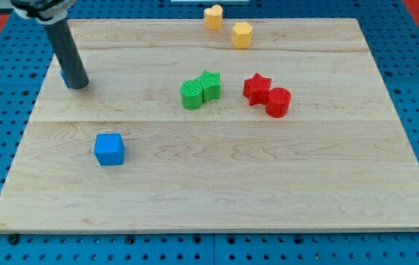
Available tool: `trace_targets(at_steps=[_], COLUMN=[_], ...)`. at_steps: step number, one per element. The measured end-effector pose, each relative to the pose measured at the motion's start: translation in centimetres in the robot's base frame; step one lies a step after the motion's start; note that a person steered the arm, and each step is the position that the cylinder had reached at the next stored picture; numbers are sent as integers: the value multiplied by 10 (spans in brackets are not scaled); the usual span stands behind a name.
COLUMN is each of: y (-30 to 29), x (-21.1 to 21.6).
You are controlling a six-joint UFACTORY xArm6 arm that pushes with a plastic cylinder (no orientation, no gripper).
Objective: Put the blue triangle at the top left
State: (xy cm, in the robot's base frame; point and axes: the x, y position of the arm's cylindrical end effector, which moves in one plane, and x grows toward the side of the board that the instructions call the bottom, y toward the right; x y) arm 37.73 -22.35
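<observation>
My rod comes down from the view's top left, and my tip (79, 85) rests on the wooden board (216, 191) near its top left corner. A small piece of a blue block (65, 76) shows just left of the rod's lower end, touching it. The rod hides most of it, so I cannot make out its shape. A blue cube (110, 149) lies well below my tip, toward the view's bottom left.
A green round block (192, 96) and a green star (210, 85) touch near the centre. A red star (256, 87) and a red cylinder (277, 101) touch to their right. Two yellow blocks (213, 16) (242, 34) sit at the top edge.
</observation>
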Motion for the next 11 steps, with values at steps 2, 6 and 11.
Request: trace_targets(at_steps=[2,6,11], y=[-22,20,122], x=[-33,-125,157])
